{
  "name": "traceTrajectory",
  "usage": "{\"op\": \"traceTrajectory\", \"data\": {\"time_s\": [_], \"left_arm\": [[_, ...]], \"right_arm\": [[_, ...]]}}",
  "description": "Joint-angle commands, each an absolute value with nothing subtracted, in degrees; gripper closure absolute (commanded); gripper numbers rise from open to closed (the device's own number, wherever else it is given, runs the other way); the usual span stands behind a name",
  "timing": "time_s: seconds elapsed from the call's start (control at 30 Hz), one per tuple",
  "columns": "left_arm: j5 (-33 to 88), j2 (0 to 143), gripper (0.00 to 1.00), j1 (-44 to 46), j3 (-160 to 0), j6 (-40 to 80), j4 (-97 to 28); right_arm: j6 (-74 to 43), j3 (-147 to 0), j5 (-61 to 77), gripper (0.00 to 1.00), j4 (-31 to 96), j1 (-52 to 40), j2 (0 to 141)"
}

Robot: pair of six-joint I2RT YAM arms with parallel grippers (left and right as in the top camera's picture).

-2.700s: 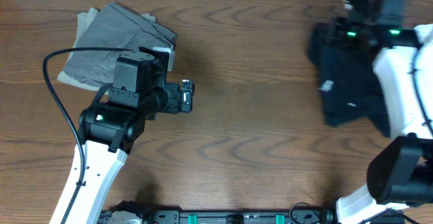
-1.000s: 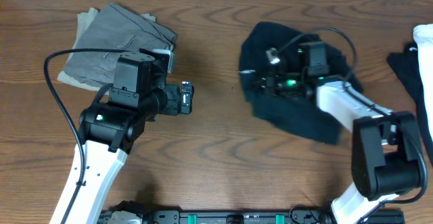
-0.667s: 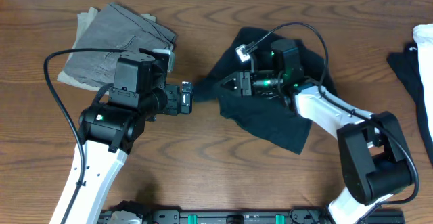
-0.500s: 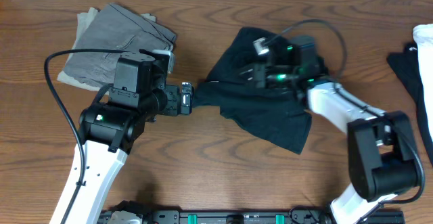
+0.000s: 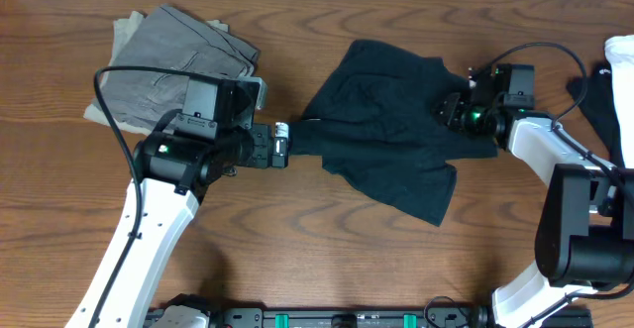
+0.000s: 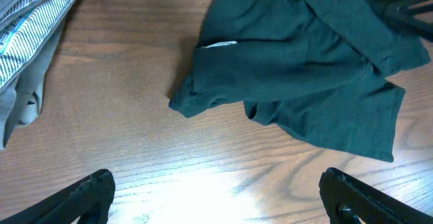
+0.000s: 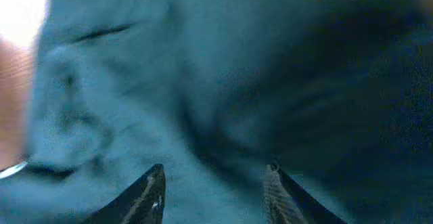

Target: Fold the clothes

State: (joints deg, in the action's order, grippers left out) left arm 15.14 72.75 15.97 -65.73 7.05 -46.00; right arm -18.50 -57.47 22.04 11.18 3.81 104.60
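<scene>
Left gripper spread wide; black T-shirt (crumpled), brown wood-grain table

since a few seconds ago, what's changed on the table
The right gripper dragged the black T-shirt from the table's right edge to the middle, then drew back right; its jaws now stand apart at the shirt's right side. The left gripper edged toward the shirt's left tip, open as before. The grey garment has not moved.

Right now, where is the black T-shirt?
Overhead, the black T-shirt lies crumpled mid-table, between the left claw and right claw, right of the grey garment.
</scene>
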Motion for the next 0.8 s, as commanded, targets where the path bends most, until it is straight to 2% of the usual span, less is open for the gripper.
{"op": "traceTrajectory", "data": {"time_s": [0.0, 0.2, 0.27, 0.33, 0.6, 0.63, 0.7, 0.77], "left_arm": [[16.1, 73.0, 0.02, 16.1, -67.0, 6.1, -45.6], [16.1, 73.0, 0.02, 16.1, -67.0, 6.1, -45.6], [16.1, 73.0, 0.02, 16.1, -67.0, 6.1, -45.6], [16.1, 73.0, 0.02, 16.1, -67.0, 6.1, -45.6], [16.1, 73.0, 0.02, 16.1, -67.0, 6.1, -45.6], [16.1, 73.0, 0.02, 16.1, -67.0, 6.1, -45.6], [16.1, 73.0, 0.02, 16.1, -67.0, 6.1, -45.6], [16.1, 73.0, 0.02, 16.1, -67.0, 6.1, -45.4]], "right_arm": [[-14.0, -57.7, 8.4, 0.53, 9.1, 3.7, 104.7], [-12.6, -57.7, 1.3, 0.48, 1.8, 4.1, 107.1], [-12.5, -57.8, 1.3, 0.41, -1.0, 4.4, 108.2], [-12.4, -58.5, 1.3, 0.4, -2.5, 4.9, 109.6], [-9.1, -65.9, 2.0, 0.34, 0.2, 6.1, 117.2], [-9.1, -66.9, 2.0, 0.35, 1.0, 6.1, 117.6], [-8.4, -68.3, 2.1, 0.46, 3.1, 6.0, 117.9], [-7.6, -69.1, 1.8, 0.64, 5.8, 6.1, 117.9]]}}
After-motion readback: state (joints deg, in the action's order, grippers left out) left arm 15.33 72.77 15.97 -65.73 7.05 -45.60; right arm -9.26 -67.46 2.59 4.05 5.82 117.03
